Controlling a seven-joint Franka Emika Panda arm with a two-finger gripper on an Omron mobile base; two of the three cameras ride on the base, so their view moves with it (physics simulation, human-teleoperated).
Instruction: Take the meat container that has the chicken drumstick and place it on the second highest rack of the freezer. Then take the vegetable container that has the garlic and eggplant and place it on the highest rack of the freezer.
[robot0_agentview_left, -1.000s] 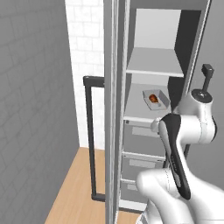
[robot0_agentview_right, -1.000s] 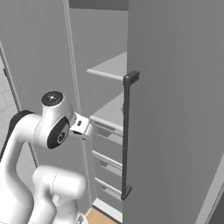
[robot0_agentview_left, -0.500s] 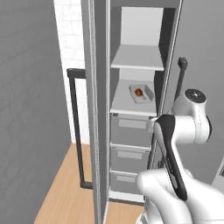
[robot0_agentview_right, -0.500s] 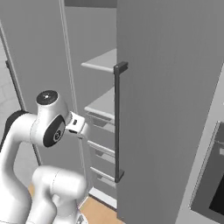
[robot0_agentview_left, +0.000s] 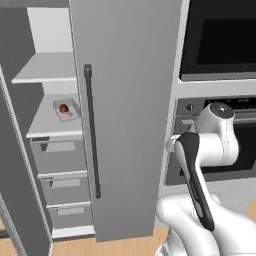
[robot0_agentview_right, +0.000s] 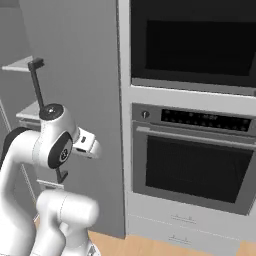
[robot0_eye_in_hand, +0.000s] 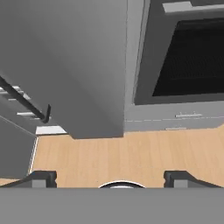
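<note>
since half a second ago both base cameras have swung to the right with the base, so the freezer (robot0_agentview_left: 125, 100) has slid toward 9 o'clock in the left base view and a black-doored oven (robot0_agentview_left: 220, 40) has come in at 2 o'clock; this is the camera moving, not the cabinet. the arm keeps its folded pose, elbow up.

at 9 o'clock in the left base view, the open side of the freezer shows the highest rack (robot0_agentview_left: 42, 70) and, under it, a second shelf (robot0_agentview_left: 50, 131). the meat container (robot0_agentview_left: 66, 109) sits on that second shelf, near its back, with the chicken drumstick (robot0_agentview_left: 64, 107) lying inside it. below the shelf are three drawers (robot0_agentview_left: 60, 155). the freezer's grey door with its long dark bar handle (robot0_agentview_left: 91, 130) stands at 12 o'clock, between the shelves and the oven. the white arm (robot0_agentview_left: 210, 150) rises at 4 o'clock in front of the oven's lower door.

in the right base view the arm (robot0_agentview_right: 52, 145) is at 8 o'clock, the handle (robot0_agentview_right: 36, 82) behind it at 10 o'clock, the oven (robot0_agentview_right: 195, 165) at 3 o'clock.

in the hand view the gripper (robot0_eye_in_hand: 110, 178) points down at the wooden floor (robot0_eye_in_hand: 131, 153), fingertips (robot0_eye_in_hand: 41, 177) set wide apart with nothing between them; the freezer door (robot0_eye_in_hand: 65, 65) lies at 10 o'clock, the oven (robot0_eye_in_hand: 188, 57) at 2 o'clock.
</note>
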